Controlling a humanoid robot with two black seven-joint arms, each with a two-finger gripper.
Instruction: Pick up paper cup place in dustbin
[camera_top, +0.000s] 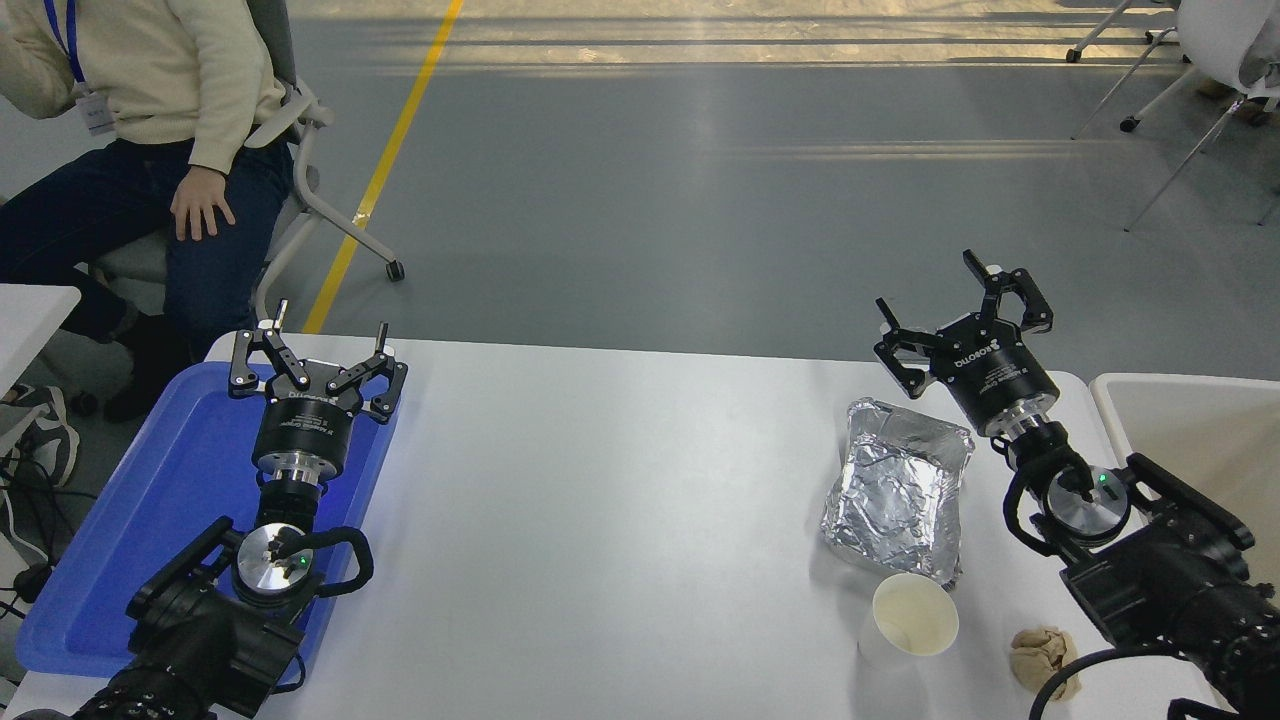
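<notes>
While your right gripper (945, 305) hangs spread and empty beyond the foil tray (900, 488), the paper cup (912, 618) stands upright nearer you, untouched. Pull back, drop over its rim, then carry it right to the dustbin (1120, 410).

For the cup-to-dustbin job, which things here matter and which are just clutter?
Belongs to the job:
paper cup, upright near the table's front edge
dustbin, at the right edge
right gripper, jaws open, empty

Just lying about:
foil tray
crumpled paper wad
blue tray
</notes>
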